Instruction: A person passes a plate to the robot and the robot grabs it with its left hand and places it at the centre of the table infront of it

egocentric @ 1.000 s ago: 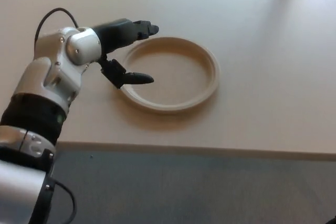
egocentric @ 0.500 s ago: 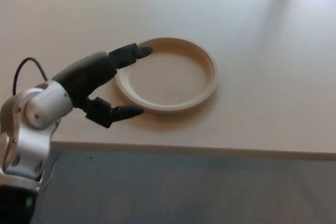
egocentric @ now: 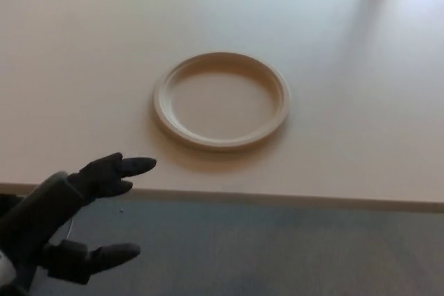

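The left hand [egocentric: 97,216] hangs low at the near edge of the table [egocentric: 83,60], empty, its fingers [egocentric: 128,166] spread wide from the thumb with nothing between them. Up and to the right of it, well apart, the plate [egocentric: 220,100] lies flat on the pale tabletop, 1 cream ring with a raised rim. Grey floor [egocentric: 291,254] shows just right of the hand.

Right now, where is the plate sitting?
In the head view the plate lies flat on the table, near its front edge and about mid-picture, apart from the open left hand at lower left.
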### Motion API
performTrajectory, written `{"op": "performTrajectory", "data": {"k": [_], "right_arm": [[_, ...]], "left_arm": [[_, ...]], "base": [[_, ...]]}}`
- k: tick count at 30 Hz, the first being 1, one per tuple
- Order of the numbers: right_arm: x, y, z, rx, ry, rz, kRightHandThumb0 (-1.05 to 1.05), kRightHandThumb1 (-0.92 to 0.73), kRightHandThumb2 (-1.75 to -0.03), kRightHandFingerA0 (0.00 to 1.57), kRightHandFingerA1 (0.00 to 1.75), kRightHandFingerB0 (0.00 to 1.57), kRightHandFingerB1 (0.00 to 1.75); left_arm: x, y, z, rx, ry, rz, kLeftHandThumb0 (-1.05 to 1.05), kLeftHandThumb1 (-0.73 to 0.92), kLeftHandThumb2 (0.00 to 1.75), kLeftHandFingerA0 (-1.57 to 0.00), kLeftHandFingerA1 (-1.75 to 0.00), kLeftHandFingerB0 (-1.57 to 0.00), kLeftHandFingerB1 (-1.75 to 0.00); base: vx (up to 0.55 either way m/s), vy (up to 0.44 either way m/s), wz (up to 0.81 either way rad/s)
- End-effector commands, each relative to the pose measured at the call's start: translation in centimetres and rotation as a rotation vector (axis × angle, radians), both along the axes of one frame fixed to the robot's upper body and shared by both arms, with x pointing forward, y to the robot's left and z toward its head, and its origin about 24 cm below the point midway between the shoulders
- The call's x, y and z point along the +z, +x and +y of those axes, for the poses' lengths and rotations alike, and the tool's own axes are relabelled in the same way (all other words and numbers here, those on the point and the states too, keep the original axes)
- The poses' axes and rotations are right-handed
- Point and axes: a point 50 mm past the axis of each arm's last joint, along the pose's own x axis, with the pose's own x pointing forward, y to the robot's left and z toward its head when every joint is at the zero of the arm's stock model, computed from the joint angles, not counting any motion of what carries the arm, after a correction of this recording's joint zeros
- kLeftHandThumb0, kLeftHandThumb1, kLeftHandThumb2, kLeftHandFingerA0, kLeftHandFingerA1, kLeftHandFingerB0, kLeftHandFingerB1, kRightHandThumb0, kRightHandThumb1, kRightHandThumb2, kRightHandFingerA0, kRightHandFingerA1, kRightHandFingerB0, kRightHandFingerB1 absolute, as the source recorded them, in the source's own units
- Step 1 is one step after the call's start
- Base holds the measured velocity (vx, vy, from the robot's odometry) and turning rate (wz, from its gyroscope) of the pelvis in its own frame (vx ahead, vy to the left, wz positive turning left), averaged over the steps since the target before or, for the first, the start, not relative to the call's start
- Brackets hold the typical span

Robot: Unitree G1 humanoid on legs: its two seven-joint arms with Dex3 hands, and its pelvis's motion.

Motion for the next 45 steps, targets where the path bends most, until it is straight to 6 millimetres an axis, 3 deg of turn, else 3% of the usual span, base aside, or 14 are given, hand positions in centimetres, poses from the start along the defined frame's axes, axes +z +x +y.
{"op": "performTrajectory", "data": {"k": [1, 10, 11, 21, 22, 24, 25, 30, 33, 34, 40, 41, 43, 45], "right_arm": [[-0.7, -1.7, -0.8, -0.038, -0.03, 0.07, -0.66, -0.77, -0.62, 0.39, 0.57, 0.35, 0.46], [-0.7, -1.7, -0.9, -0.051, -0.02, 0.069, -0.66, -0.76, -0.63, 0.4, 0.58, 0.35, 0.47], [-0.6, -1.5, -0.8, -0.033, -0.026, 0.064, -0.67, -0.59, -1.02, 0.37, 0.64, 0.32, 0.57], [-0.2, -0.9, -0.9, -0.032, -0.073, -0.012, -0.77, -0.87, -0.66, 0.25, 0.52, 0.17, 0.4], [-0.2, -0.8, -0.8, -0.035, -0.066, -0.022, -0.78, -0.88, -0.67, 0.25, 0.53, 0.13, 0.39], [0.0, -0.7, -1.1, -0.085, -0.037, -0.04, -0.39, -0.49, -1.11, 0.03, 0.53, 0.0, 0.51], [0.1, -0.6, -1.1, -0.1, -0.025, -0.053, -0.89, -0.92, -0.71, 0.06, 0.51, 0.06, 0.37], [0.0, -0.7, -0.9, -0.287, 0.119, -0.129, -0.99, -0.79, -1.21, 0.01, 0.31, 0.01, 0.17], [-0.1, -0.9, -0.9, -0.32, 0.148, -0.141, -0.94, -0.92, -0.77, 0.0, 0.32, 0.0, 0.24], [-0.3, -1.2, -1.0, -0.37, 0.188, -0.162, -0.93, -0.8, -1.24, 0.0, 0.3, 0.0, 0.18], [-0.7, -2.4, -1.2, -0.362, 0.163, -0.139, -0.9, -0.81, -1.22, 0.02, 0.4, 0.03, 0.28], [-0.9, -2.7, -1.3, -0.375, 0.173, -0.137, -0.9, -0.92, -0.77, 0.0, 0.43, 0.01, 0.29], [-1.1, -3.2, -1.4, -0.38, 0.175, -0.124, -0.89, -0.78, -1.19, 0.02, 0.4, 0.04, 0.3], [-1.3, -3.7, -1.4, -0.396, 0.187, -0.117, -0.9, -0.92, -0.75, 0.0, 0.42, 0.03, 0.28]], "left_arm": [[4.0, -8.4, 1.1, -0.402, -0.188, 0.135, -0.67, 0.45, 0.89, -0.42, -0.56, -0.17, -0.4], [-3.9, -6.8, 3.0, -0.214, 0.111, 0.422, -0.83, 0.57, 0.65, -0.4, -0.42, -0.28, -0.33], [-5.1, -6.5, 3.3, -0.176, 0.148, 0.447, -0.81, 0.56, 0.88, -0.31, -0.47, -0.24, -0.41], [-12.9, -3.9, 7.6, 0.252, 0.307, 0.478, -0.78, 0.84, 0.66, -0.25, -0.4, -0.16, -0.27], [-13.6, -3.8, 8.4, 0.309, 0.31, 0.492, -0.8, 0.68, 1.01, -0.18, -0.5, -0.06, -0.37], [-14.7, -3.7, 9.0, 0.397, 0.302, 0.542, -0.77, 0.85, 0.65, -0.25, -0.38, -0.13, -0.27], [-15.2, -3.8, 9.4, 0.438, 0.284, 0.568, -0.76, 0.85, 0.65, -0.22, -0.37, -0.13, -0.26], [-16.7, -4.3, 11.1, 0.57, 0.169, 0.689, -0.76, 0.7, 1.0, -0.15, -0.47, -0.05, -0.32], [-17.0, -4.6, 11.3, 0.586, 0.158, 0.708, -0.74, 0.87, 0.66, -0.23, -0.33, -0.09, -0.26], [-17.6, -5.0, 11.3, 0.598, 0.169, 0.739, -0.77, 0.7, 1.01, -0.19, -0.48, -0.06, -0.35], [-18.7, -6.2, 11.3, 0.601, 0.179, 0.802, -0.75, 0.85, 0.67, -0.26, -0.35, -0.13, -0.23], [-18.9, -6.3, 11.3, 0.607, 0.184, 0.812, -0.76, 0.85, 0.68, -0.26, -0.35, -0.12, -0.23], [-19.1, -6.7, 11.3, 0.614, 0.188, 0.821, -0.76, 0.85, 0.67, -0.27, -0.36, -0.13, -0.23], [-19.3, -6.9, 11.4, 0.619, 0.194, 0.835, -0.75, 0.85, 0.68, -0.25, -0.36, -0.12, -0.23]], "base": [[0.0, 0.0, 0.0], [0.0, 0.0, 0.0], [0.0, 0.0, 0.0], [0.0, 0.0, 0.0], [0.0, 0.0, 0.0], [0.0, 0.0, 0.0], [0.0, 0.0, 0.0], [0.0, 0.0, 0.0], [0.0, 0.0, 0.0], [0.0, 0.0, 0.0], [0.0, 0.0, 0.0], [0.0, 0.0, 0.0], [0.0, 0.0, 0.0], [0.0, 0.0, 0.0]]}}
